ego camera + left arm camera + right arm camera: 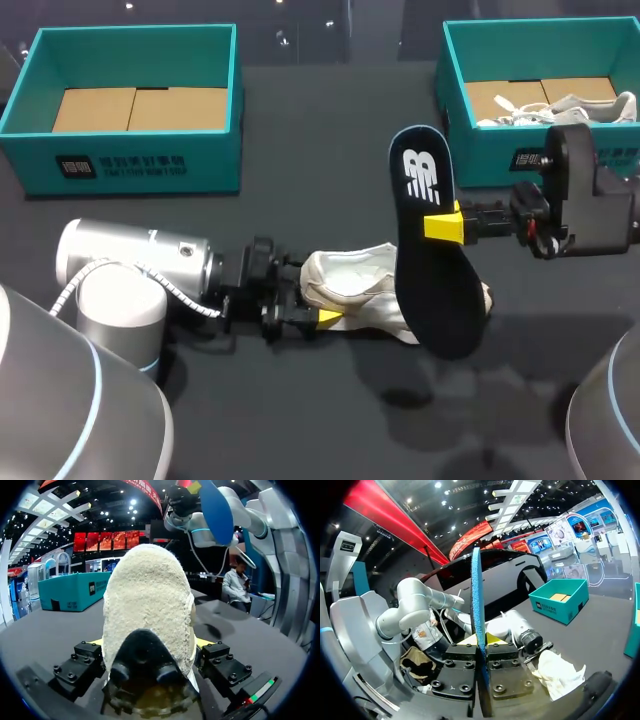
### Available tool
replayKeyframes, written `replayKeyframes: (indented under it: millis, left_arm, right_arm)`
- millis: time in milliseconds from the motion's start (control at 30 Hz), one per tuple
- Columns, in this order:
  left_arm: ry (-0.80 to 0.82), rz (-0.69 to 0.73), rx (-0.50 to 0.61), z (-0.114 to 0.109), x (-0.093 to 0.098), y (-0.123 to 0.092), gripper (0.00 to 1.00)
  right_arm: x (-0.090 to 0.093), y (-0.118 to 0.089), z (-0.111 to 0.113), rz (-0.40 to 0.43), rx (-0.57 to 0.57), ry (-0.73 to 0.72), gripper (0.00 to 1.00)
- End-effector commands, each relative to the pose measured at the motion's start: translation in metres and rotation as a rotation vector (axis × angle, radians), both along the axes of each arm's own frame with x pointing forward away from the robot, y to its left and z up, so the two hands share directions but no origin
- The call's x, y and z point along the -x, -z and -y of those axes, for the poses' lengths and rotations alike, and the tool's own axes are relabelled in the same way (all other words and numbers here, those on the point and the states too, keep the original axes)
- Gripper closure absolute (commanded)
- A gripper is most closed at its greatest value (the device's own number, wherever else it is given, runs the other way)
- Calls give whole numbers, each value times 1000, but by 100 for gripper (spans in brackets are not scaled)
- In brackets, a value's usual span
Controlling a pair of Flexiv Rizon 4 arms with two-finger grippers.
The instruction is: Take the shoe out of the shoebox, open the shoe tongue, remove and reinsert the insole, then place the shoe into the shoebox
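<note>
A white shoe [358, 290] stands on its sole in the middle of the dark table. My left gripper [312, 296] comes in from the left and holds its heel. In the left wrist view the fingers press on both sides of the shoe [147, 595], and the yellow tips only just show. My right gripper [446, 225] is shut on a dark blue insole [432, 290], which hangs upright above the shoe's toe end. In the right wrist view the insole [476, 595] stands edge-on between the closed fingers of that gripper [481, 642]. The shoe [557, 672] lies below and ahead of it.
A teal shoebox [130, 150] with a bare cardboard floor stands at the back left. A second teal shoebox [480, 150] at the back right holds another white shoe [570, 108]. The right arm's body sits just in front of that box.
</note>
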State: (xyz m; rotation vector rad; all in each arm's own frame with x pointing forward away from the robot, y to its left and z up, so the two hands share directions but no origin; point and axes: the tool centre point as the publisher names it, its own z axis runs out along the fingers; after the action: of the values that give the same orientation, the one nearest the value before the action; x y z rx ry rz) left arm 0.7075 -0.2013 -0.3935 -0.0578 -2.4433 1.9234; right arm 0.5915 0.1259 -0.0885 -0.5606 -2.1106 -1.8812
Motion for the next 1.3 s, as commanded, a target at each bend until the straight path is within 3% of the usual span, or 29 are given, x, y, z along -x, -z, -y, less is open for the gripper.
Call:
replayKeyframes:
  millis: [33, 233, 367, 967, 1100, 1267, 1300]
  left_arm:
    - [14, -2, -27, -6, 3, -11, 0]
    - [22, -32, -100, -18, 6, -13, 0]
    - [64, -97, -300, -34, 12, -23, 0]
    - [64, -97, -300, -34, 12, -23, 0]
    - [47, -113, -406, -39, 11, -35, 0]
    - [-1, -248, -861, -59, 10, -49, 0]
    - [-1, -248, -861, -59, 10, -49, 0]
  right_arm:
    - [4, 0, 0, 1, 2, 9, 100]
    - [4, 0, 0, 1, 2, 9, 100]
    - [4, 0, 0, 1, 2, 9, 100]
    - [4, 0, 0, 1, 2, 9, 100]
    - [4, 0, 0, 1, 2, 9, 100]
    - [4, 0, 0, 1, 2, 9, 100]
    - [4, 0, 0, 1, 2, 9, 100]
